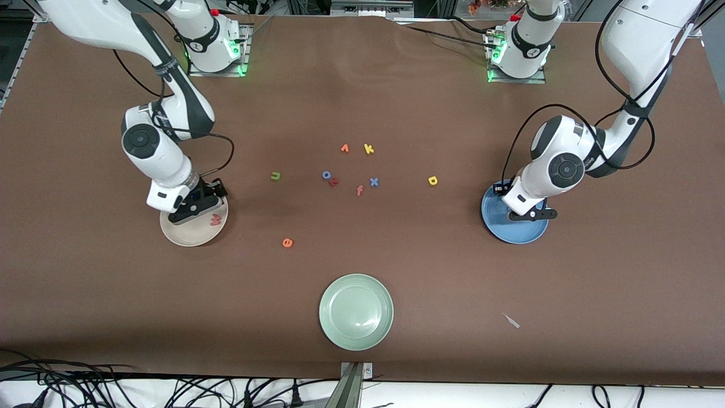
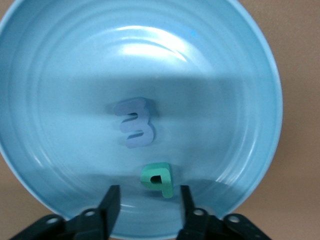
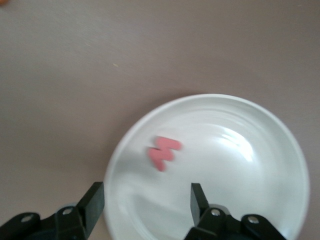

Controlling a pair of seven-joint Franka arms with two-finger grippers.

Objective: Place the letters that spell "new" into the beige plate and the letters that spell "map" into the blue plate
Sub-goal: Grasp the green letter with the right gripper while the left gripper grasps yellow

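You'll find the w (image 1: 216, 220) in the plate at the right arm's end (image 1: 187, 237) of the counter, under the right tool (image 3: 147, 197). The m (image 2: 135, 122) and a (image 2: 159, 179) lie apart in the plate at the left arm's end (image 1: 518, 233), under the left tool (image 2: 149, 197). Between the plates, mid-frame, n (image 1: 275, 175) and p (image 1: 433, 180) flank the x (image 1: 374, 182); e (image 1: 288, 242) lies lower. The third plate (image 1: 355, 340) sits bottom centre.

Salmon "w" (image 3: 163, 152) lies flat in the beige plate (image 1: 187, 237); periwinkle "m" (image 2: 135, 123) and teal "a" (image 2: 159, 179) lie in the blue plate (image 1: 518, 233). Olive "n" (image 1: 275, 175), orange "e" (image 1: 287, 242) and yellow "p" (image 1: 433, 180) lie on the worktop between the plates
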